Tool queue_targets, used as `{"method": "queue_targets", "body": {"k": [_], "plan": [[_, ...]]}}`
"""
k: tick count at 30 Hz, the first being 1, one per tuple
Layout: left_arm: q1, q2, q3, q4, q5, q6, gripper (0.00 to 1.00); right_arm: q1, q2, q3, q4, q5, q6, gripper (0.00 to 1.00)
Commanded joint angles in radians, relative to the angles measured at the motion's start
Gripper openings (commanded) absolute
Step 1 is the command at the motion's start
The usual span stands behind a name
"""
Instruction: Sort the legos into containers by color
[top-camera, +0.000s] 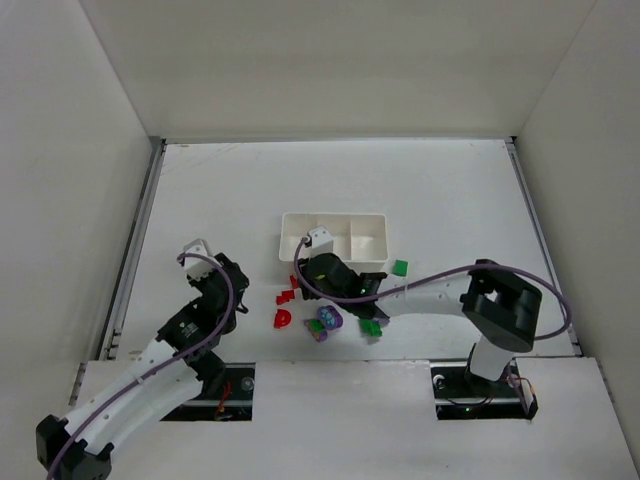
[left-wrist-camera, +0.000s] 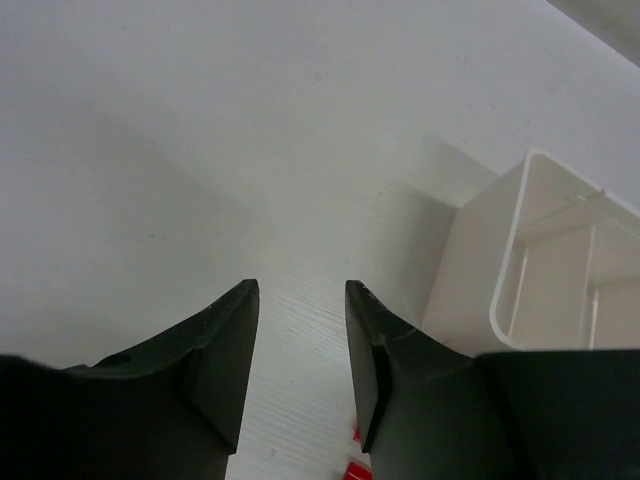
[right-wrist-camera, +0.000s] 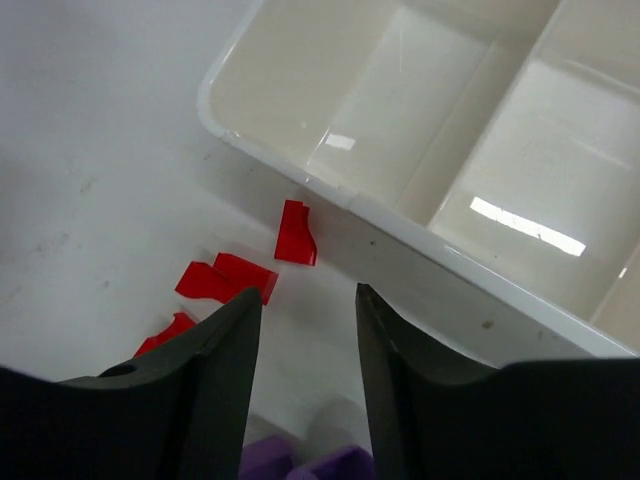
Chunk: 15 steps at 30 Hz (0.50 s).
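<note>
Currently, no sorting is complete: all three compartments of the tray (right-wrist-camera: 400, 237) appear empty, and every lego lies on the desk (top-camera: 450, 200).

Count:
- At least three red legos (right-wrist-camera: 296, 235), just behind-left of the right end effector (right-wrist-camera: 308, 293).
- About three green legos (top-camera: 400, 267), right of and behind it.
- One purple cluster (top-camera: 328, 320), directly behind it; number unclear.

Both end effectors are partly spread and grip nothing. The left end effector (left-wrist-camera: 300, 290) has the tray ahead-right.

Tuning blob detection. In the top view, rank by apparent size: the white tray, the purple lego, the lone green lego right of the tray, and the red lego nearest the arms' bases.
1. white tray, clearly largest.
2. purple lego.
3. green lego and red lego: they look about alike, so I leave them unranked.
</note>
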Motion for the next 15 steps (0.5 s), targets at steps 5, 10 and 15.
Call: {"method": "queue_targets", "body": {"k": [5, 10, 15], "plan": [[-0.058, -0.061, -0.072, 0.001, 0.047, -0.089, 0.28, 0.020, 0.119, 0.098, 0.084, 0.092, 0.019, 0.52], [-0.112, -0.009, -0.084, 0.000, 0.101, -0.161, 0.30, 0.021, 0.179, 0.119, 0.085, 0.135, 0.045, 0.51], [-0.181, 0.022, -0.101, -0.014, 0.090, -0.230, 0.32, 0.027, 0.219, 0.125, 0.139, 0.140, 0.051, 0.51]]}}
